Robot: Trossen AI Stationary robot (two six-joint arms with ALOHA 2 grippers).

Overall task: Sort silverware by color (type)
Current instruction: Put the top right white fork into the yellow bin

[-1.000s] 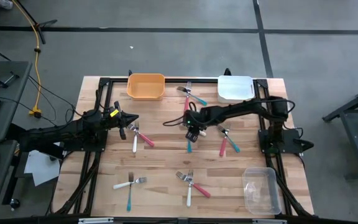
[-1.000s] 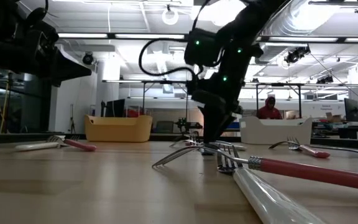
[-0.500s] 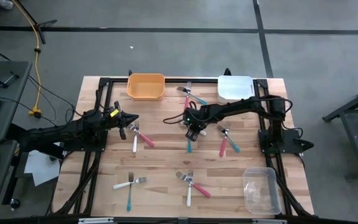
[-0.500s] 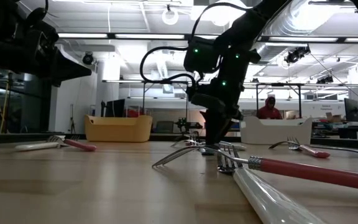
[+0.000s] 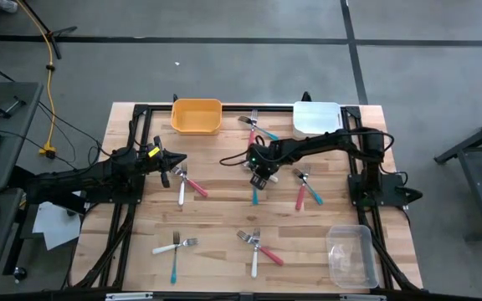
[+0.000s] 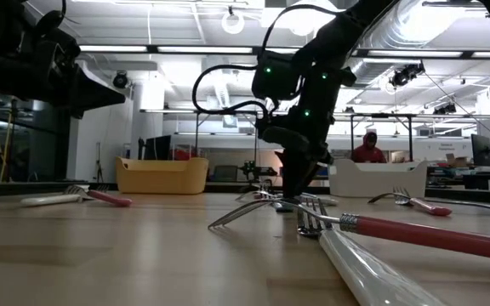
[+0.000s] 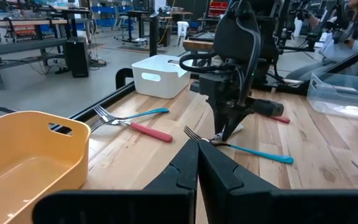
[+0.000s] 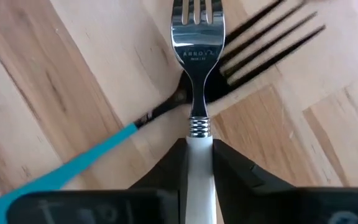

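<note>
R wrist cam only: right gripper [image 8: 197,163] pinches white-handled fork [image 8: 197,56]; left gripper [image 7: 197,163] clenched.

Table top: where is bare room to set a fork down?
Bare wood lies between the yellow bin and the left claw, and on the table mid-front. Crowded around the right claw, gripping a white fork.

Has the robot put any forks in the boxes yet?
Not yet. The yellow bin and white bin look empty. The right gripper is shut on a white-handled fork that lies across a teal-handled fork. The left gripper waits, shut. The other forks, like the pair near the front, lie scattered on the table.
</note>
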